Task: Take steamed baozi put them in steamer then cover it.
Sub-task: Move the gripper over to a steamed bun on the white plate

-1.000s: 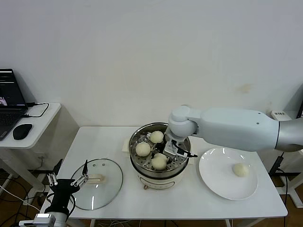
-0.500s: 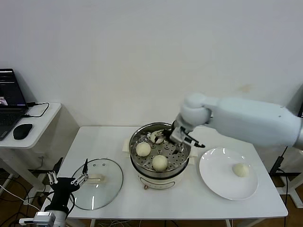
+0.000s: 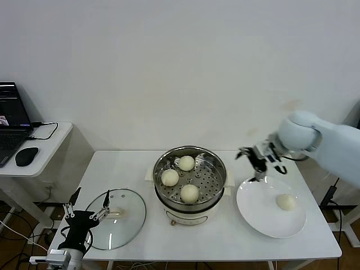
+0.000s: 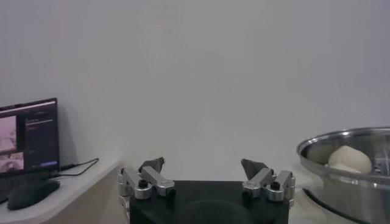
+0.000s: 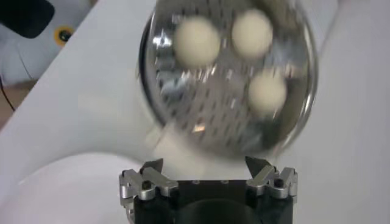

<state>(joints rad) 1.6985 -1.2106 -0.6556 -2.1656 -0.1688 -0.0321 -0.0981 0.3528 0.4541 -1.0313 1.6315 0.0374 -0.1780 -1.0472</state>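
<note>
Over the white plate (image 3: pixel 256 209), centre your wide-open, empty right tool (image 3: pixel 260 160) on the last baozi (image 3: pixel 286 202) and close gently.

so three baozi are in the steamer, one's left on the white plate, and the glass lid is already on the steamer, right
Not quite. The glass lid lies on the table left of the steamer, which stands uncovered, as the head view shows. Three baozi are in it, and one is on the white plate.

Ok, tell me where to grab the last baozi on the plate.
Come straight down with the right pincer and close across the middle of the baozi. It is round and sits alone on the flat white plate, clear on every side.
</note>
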